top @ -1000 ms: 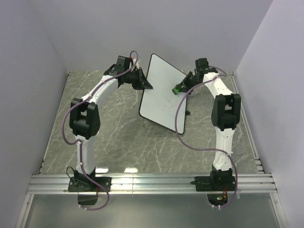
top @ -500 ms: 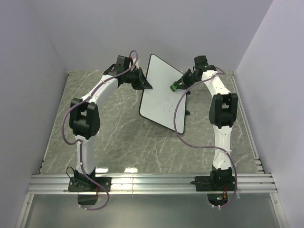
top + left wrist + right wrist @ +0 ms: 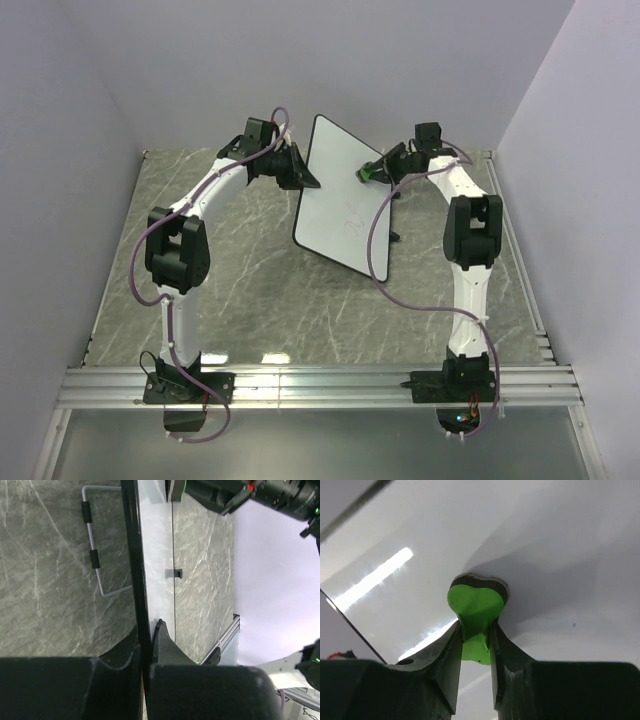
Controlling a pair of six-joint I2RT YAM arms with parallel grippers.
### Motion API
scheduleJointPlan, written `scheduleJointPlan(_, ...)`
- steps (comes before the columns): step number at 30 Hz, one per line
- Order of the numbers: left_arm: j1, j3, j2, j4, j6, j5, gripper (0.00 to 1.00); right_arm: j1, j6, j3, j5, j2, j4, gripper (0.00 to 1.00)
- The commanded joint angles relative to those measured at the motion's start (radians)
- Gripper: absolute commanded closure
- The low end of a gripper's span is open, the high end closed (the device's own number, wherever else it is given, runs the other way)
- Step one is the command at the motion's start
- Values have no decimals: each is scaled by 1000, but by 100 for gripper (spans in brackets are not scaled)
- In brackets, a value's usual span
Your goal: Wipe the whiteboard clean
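So the whiteboard [image 3: 335, 195] stood propped up at a tilt on the far middle of the table [image 3: 240, 290], between the two arms. The left gripper [image 3: 300, 172] was pressed together on the board's black left rim, holding it steady. The right gripper [image 3: 378, 170] was pinching the little green eraser [image 3: 366, 173], whose pad sat flat against the white face.

What changed: over the last second the eraser slid slightly up the board, staying near the top right edge. The faint scribble lower down looked paler, but it was too small to tell whether it was fully gone, so the wiping was probably well underway, not finished.

For room, the eraser was a little way in from the right rim, so some white board was left that way. Most of the open white face lay down and to the left.
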State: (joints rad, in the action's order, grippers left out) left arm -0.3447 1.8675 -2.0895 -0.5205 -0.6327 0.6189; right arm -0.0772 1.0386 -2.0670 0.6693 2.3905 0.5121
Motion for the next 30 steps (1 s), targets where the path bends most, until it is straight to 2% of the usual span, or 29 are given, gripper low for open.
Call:
scheduleJointPlan(1, -36, -10, -30, -148, 298, -93, 100, -140, -69, 187, 88, -83, 11, 100)
scheduleJointPlan(7, -36, -4, -47, -142, 275, -105, 100, -191, -133, 574, 107, -313, -37, 100)
scheduleJointPlan(9, -37, -13, -43, -138, 272, -111, 100, -200, -167, 634, 96, -372, -18, 100)
scheduleJointPlan(15, -30, 1, -40, -145, 263, -142, 100, -210, -259, 689, 15, -461, 118, 100)
scheduleJointPlan(19, -28, -5, -32, -142, 252, -143, 100, -231, -316, 709, -116, -484, 204, 100)
scheduleJointPlan(24, -28, -31, -7, -128, 243, -130, 100, -234, -307, 826, -235, -516, 189, 100)
scheduleJointPlan(30, -30, -54, 13, -122, 242, -130, 100, -233, -325, 857, -396, -514, 232, 100)
